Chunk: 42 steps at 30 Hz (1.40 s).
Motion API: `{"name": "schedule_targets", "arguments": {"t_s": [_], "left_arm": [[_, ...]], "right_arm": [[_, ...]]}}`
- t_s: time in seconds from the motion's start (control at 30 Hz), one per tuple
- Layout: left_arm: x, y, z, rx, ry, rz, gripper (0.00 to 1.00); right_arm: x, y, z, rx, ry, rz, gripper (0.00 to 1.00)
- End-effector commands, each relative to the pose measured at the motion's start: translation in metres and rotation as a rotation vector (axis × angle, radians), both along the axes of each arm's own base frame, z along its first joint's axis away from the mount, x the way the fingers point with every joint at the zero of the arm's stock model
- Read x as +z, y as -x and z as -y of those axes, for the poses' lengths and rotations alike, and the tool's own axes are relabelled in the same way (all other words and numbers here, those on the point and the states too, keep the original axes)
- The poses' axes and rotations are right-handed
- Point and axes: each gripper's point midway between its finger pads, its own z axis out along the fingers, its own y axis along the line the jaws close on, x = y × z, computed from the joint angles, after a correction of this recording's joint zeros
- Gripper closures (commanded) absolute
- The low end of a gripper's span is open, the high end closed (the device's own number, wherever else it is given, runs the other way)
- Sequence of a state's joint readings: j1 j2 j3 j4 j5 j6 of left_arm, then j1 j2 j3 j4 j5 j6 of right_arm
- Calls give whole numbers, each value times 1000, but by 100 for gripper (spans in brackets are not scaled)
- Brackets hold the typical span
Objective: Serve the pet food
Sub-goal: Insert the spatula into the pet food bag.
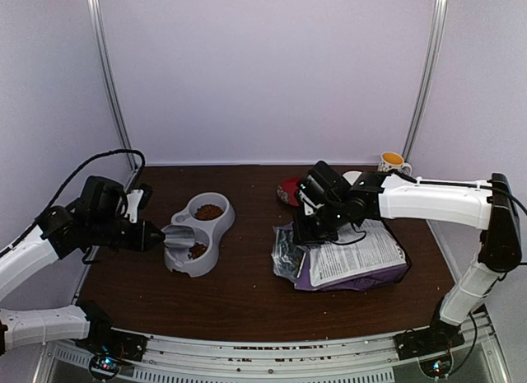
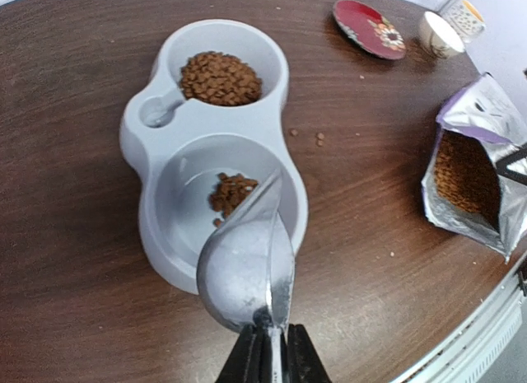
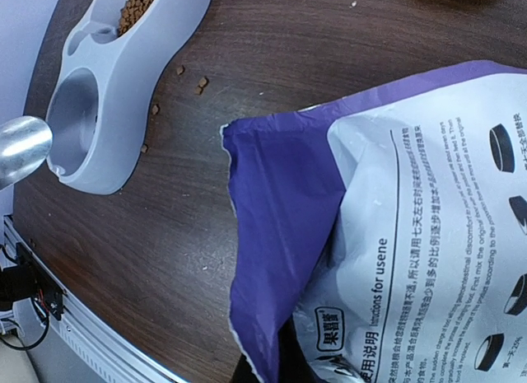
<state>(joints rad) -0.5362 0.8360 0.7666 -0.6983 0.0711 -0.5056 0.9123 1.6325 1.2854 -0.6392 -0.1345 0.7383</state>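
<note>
Tipping now: I want the lip low over the feeder's (image 2: 148, 202) near bowl, rolling slowly so nothing bounces out. Open purple bag (image 2: 494, 119), pet food (image 2: 461, 173) inside, pinched in my right gripper (image 1: 317, 222). Feeder: heap far, a little near. Left gripper (image 2: 270, 354) clenched on the scoop (image 2: 247, 268).

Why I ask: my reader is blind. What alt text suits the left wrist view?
The left gripper holds a metal scoop tipped over a double bowl's near well, which holds a little pet food. An open bag lies nearby.
</note>
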Motion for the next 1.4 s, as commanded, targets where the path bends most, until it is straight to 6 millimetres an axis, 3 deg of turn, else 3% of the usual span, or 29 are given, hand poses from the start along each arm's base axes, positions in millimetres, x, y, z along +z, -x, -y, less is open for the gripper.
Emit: {"name": "schedule_targets", "arguments": {"t_s": [0.0, 0.17, 0.43, 0.83, 1.07, 1.37], "left_arm": [[25, 3, 33, -142, 111, 80, 100], [25, 15, 60, -278, 209, 73, 100], [5, 27, 84, -368, 281, 24, 100], [-1, 25, 140, -434, 338, 28, 100], [-25, 4, 170, -422, 316, 20, 100], [-78, -3, 207, -450, 318, -69, 100]], "right_arm": [[28, 3, -43, 51, -96, 32, 100], [33, 9, -67, 93, -99, 26, 100], [47, 15, -98, 139, -114, 32, 100], [60, 17, -122, 166, -129, 40, 100], [71, 14, -127, 165, -141, 52, 100], [76, 11, -134, 176, -147, 55, 100]]}}
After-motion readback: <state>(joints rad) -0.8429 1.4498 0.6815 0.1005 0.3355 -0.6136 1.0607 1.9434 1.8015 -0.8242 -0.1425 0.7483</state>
